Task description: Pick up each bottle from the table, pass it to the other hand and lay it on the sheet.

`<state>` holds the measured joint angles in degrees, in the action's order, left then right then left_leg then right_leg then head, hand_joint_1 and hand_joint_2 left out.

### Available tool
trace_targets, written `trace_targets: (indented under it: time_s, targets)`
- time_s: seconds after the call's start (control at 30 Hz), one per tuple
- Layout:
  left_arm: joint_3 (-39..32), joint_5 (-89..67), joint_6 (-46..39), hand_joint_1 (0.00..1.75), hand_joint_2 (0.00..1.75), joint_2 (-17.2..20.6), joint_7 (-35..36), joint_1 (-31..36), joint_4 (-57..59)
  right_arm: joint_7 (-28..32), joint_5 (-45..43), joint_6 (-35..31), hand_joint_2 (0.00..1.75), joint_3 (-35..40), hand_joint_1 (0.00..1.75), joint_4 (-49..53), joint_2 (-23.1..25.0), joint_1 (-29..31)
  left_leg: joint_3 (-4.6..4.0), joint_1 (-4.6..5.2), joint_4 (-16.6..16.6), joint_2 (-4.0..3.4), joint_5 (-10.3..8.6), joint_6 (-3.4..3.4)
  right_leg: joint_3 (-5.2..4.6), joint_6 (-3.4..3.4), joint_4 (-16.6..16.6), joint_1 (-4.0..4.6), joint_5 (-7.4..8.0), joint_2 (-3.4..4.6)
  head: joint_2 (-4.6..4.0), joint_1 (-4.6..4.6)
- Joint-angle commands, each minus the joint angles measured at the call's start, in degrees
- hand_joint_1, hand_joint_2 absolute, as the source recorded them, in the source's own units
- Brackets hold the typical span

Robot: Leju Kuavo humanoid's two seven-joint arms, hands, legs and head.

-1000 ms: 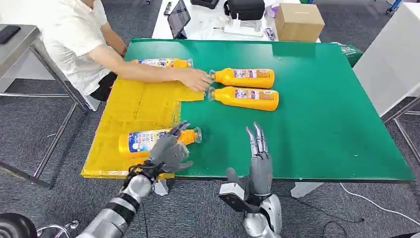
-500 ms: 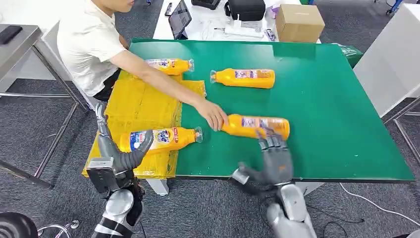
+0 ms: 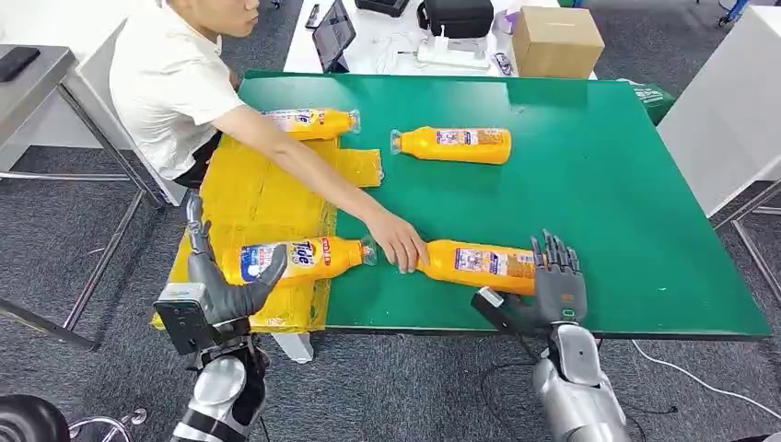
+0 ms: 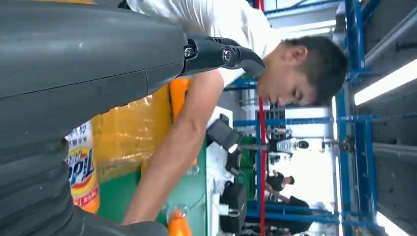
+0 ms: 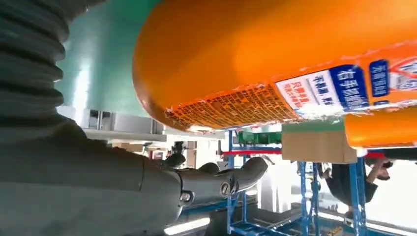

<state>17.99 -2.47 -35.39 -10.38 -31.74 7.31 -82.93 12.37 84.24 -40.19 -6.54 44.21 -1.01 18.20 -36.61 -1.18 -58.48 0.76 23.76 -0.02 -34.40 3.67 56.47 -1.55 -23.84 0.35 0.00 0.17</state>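
Several orange bottles lie on the green table. One with a Tide label rests on the yellow sheet, and it shows beside my left hand in the left wrist view. My left hand stands open at the sheet's near edge, thumb close to that bottle. Another bottle lies near the table's front edge; a person's hand holds its neck. My right hand is open at its base, fingers upright, thumb along its near side. Two more bottles lie farther back.
The person sits at the table's left far side, arm stretched across the sheet. Behind the table are a cardboard box, a tablet and a black bag. A grey table stands left, a white one right.
The person has dragged one bottle from the back to the front edge. My right hand moved right to its base. My left hand let go of the Tide bottle and drew back.
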Motion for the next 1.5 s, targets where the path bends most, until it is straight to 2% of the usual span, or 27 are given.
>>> trace_targets:
  time_s: [0.03,0.1,0.13,0.17,0.23,0.37,0.47,0.5,0.53,0.57,0.87,1.13,1.17,1.2,1.27,1.33,1.4,1.43,1.5]
  targets:
    - [1.9,0.0,0.2,0.0,1.75,1.2,0.5,1.7,2.5,-0.3,-0.1,0.2,1.75,1.7,0.0,-8.2,-1.2,4.0,0.17,-0.04,0.0,-0.07,0.03,0.03,0.17,-0.15,-0.1,0.07,-0.01,0.0,0.0,0.0]
    - [1.9,0.0,0.2,0.0,1.75,1.2,0.5,1.7,2.5,-0.3,-0.1,0.2,1.75,1.7,0.0,-8.2,-1.2,4.0,0.18,-0.02,0.0,-0.04,0.02,0.04,0.17,-0.13,-0.1,0.06,-0.02,-0.03,0.0,0.0]
    - [1.9,0.0,0.2,0.0,1.75,1.2,0.5,1.7,2.5,-0.3,-0.1,0.2,1.75,1.7,0.0,-8.2,-1.2,4.0,0.48,-0.05,0.1,-0.13,0.11,0.09,0.46,-0.3,-0.1,0.13,-0.08,-0.02,0.0,0.0]
    - [2.1,0.0,0.2,0.0,1.75,1.5,0.5,1.9,2.7,-0.6,-0.3,0.2,1.75,2.0,0.0,-9.2,-1.0,4.1,0.21,-0.03,0.1,-0.06,0.03,0.04,0.2,-0.14,-0.1,0.07,-0.02,-0.01,0.0,0.0]
    - [2.1,0.0,0.2,0.0,1.75,1.5,0.5,1.9,2.7,-0.6,-0.3,0.2,1.75,2.0,0.0,-9.2,-1.0,4.1,0.34,-0.04,0.1,-0.1,0.08,0.07,0.31,-0.18,-0.1,0.09,-0.06,0.0,0.0,0.0]
    - [3.7,0.3,0.6,0.0,1.75,1.1,0.6,3.8,4.1,-3.8,0.5,0.2,1.75,5.6,0.0,-21.7,-2.0,11.3,0.29,-0.04,0.0,-0.17,0.06,0.07,0.26,-0.16,-0.1,0.08,-0.01,0.06,0.0,0.0]
    - [4.9,0.3,0.9,0.0,1.75,1.0,0.6,4.6,4.3,-1.9,-1.1,1.1,1.75,5.9,0.0,-24.6,-1.8,13.8,0.29,-0.02,0.0,-0.23,0.03,0.08,0.25,-0.17,-0.1,0.07,0.02,0.06,0.0,0.0]
    - [4.9,0.3,0.9,0.0,1.75,1.0,0.6,4.6,4.3,-1.9,-1.1,1.1,1.75,5.9,0.23,-24.6,-1.8,13.8,0.22,-0.03,0.0,-0.2,0.0,0.05,0.17,-0.13,0.0,0.06,0.03,0.03,0.0,0.02]
    - [5.3,0.5,1.1,0.0,1.75,1.0,0.8,4.8,4.5,-0.8,-1.8,3.0,1.75,6.0,1.52,-25.5,-1.7,14.1,0.33,-0.03,0.1,-0.2,0.0,0.07,0.27,-0.19,-0.1,0.08,0.03,0.0,0.0,0.0]
    - [5.7,0.5,1.2,0.0,1.75,1.0,0.8,5.2,4.8,0.7,-3.5,4.2,1.75,5.4,1.75,-25.7,-1.4,14.1,0.26,-0.03,0.0,-0.15,-0.01,0.03,0.2,-0.13,-0.1,0.07,0.03,-0.02,0.0,0.0]
    - [7.2,1.6,2.1,0.0,1.75,1.1,1.7,6.7,6.8,4.2,-8.6,9.4,1.75,4.5,1.75,-26.9,-1.8,13.4,0.52,-0.06,0.1,-0.07,0.02,0.08,0.51,-0.2,-0.1,0.12,-0.03,-0.16,0.0,0.0]
    - [7.4,3.5,3.4,0.0,1.75,0.9,2.1,7.1,6.6,5.5,-10.6,9.6,1.75,5.3,1.75,-26.5,-2.0,12.7,0.59,-0.08,0.1,-0.04,0.0,0.07,0.57,-0.21,-0.2,0.14,-0.02,-0.2,0.0,0.02]
    - [6.4,5.8,3.5,0.0,1.75,0.2,1.5,6.0,5.7,14.7,-19.7,11.2,1.75,0.4,1.75,-24.9,-0.2,12.2,0.54,-0.07,0.1,-0.08,0.0,0.05,0.51,-0.17,-0.1,0.11,0.0,-0.14,0.0,0.0]
    - [6.4,5.9,3.5,0.0,1.75,0.3,1.3,5.7,5.6,14.9,-20.0,11.3,1.75,0.5,1.75,-24.9,0.2,12.1,0.58,-0.07,0.1,-0.08,0.0,0.06,0.55,-0.19,-0.1,0.13,0.0,-0.15,0.0,0.0]
    - [5.7,11.5,5.9,0.0,1.75,-0.9,3.6,3.7,5.6,20.9,-27.0,12.6,1.75,-2.2,1.75,-22.3,2.4,11.2,0.67,-0.09,0.1,-0.2,0.04,0.06,0.6,-0.23,-0.2,0.14,0.01,-0.03,0.0,0.0]
    - [6.5,22.3,12.9,0.0,1.75,-0.9,12.2,2.4,8.2,25.8,-33.9,12.8,1.75,-3.1,1.75,-18.5,4.3,9.7,0.6,-0.06,0.1,-0.28,0.04,0.02,0.51,-0.14,-0.1,0.1,0.03,0.08,0.0,0.02]
    - [7.4,27.8,15.5,0.0,1.75,-0.5,12.7,1.7,11.5,25.8,-37.0,13.1,1.75,-0.9,1.75,-16.0,5.1,8.8,0.68,-0.03,0.1,-0.29,0.05,0.02,0.54,-0.14,-0.1,0.07,0.01,0.13,0.0,-0.02]
    - [8.1,34.1,16.7,0.0,1.75,0.2,16.5,1.5,13.8,27.6,-42.0,14.0,1.75,0.6,1.75,-12.7,6.0,7.8,0.77,-0.04,0.2,-0.33,0.05,0.03,0.61,-0.2,-0.2,0.09,0.01,0.15,0.0,0.0]
    - [11.4,36.4,17.4,0.0,1.75,1.5,14.9,1.7,16.5,27.6,-49.3,15.6,1.75,5.4,1.75,-7.3,6.7,5.9,0.72,-0.02,0.2,-0.35,0.05,0.02,0.55,-0.18,-0.1,0.07,0.01,0.18,0.0,0.0]
